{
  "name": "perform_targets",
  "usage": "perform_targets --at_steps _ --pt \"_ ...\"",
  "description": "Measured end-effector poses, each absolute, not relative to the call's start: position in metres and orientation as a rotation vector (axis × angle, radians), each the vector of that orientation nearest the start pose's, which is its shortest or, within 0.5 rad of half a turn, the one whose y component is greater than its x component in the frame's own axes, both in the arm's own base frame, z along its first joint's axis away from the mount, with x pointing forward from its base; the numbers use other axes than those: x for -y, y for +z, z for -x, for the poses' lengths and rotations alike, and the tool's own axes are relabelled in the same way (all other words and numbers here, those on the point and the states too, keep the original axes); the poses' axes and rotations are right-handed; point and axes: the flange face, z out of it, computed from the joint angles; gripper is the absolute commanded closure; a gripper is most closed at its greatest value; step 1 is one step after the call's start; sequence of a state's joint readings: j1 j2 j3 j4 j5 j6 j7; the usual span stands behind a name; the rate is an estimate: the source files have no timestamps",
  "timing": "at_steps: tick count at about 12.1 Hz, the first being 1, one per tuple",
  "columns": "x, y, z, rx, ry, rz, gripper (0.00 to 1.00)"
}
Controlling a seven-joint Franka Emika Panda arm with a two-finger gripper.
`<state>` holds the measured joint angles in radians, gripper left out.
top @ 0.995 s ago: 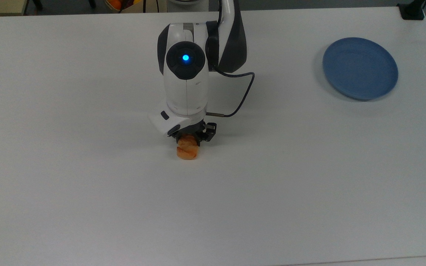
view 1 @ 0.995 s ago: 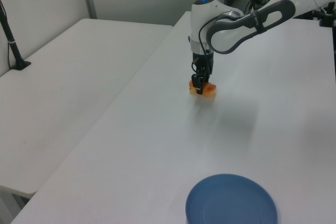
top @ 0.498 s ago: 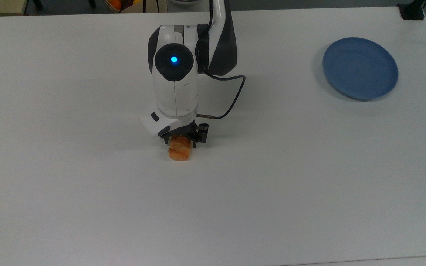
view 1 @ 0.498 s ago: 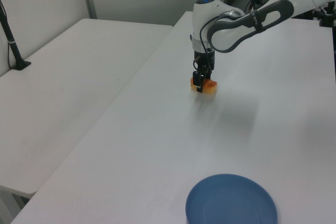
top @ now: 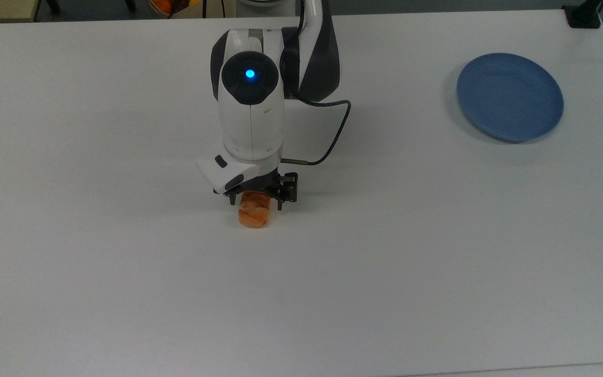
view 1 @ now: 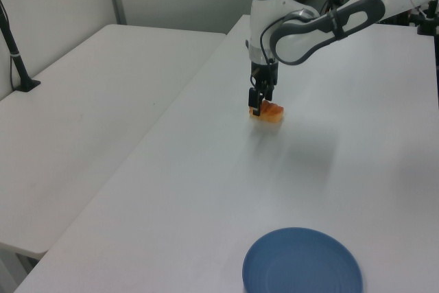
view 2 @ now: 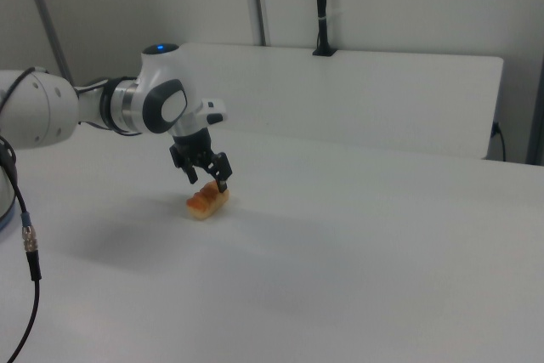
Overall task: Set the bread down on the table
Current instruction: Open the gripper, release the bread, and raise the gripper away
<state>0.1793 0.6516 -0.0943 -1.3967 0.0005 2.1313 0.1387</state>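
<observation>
Since a second ago I've carried the arm toward the top view's left and begun lifting; the bread (view 2: 208,201) lies released on the surface (top: 437,251). My end effector (view 2: 208,173) hangs just above the loaf's near end in the right view, fingers spread apart and gripping nothing. I judge the placement done: the loaf lies flat on the white top, well apart from the blue plate (top: 510,97), so what remains is backing straight up without clipping it.
</observation>
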Motion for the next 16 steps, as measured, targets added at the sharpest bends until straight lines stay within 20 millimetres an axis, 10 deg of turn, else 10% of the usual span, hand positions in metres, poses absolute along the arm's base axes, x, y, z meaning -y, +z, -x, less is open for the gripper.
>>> perform_targets --at_steps 7,12,16 --pt "-0.003 0.497 -0.663 -0.162 -0.023 3.169 0.0" --pt "0.02 0.527 -0.573 -0.198 0.036 3.143 0.0" --pt "0.05 0.536 -0.554 -0.278 0.025 3.132 0.0"
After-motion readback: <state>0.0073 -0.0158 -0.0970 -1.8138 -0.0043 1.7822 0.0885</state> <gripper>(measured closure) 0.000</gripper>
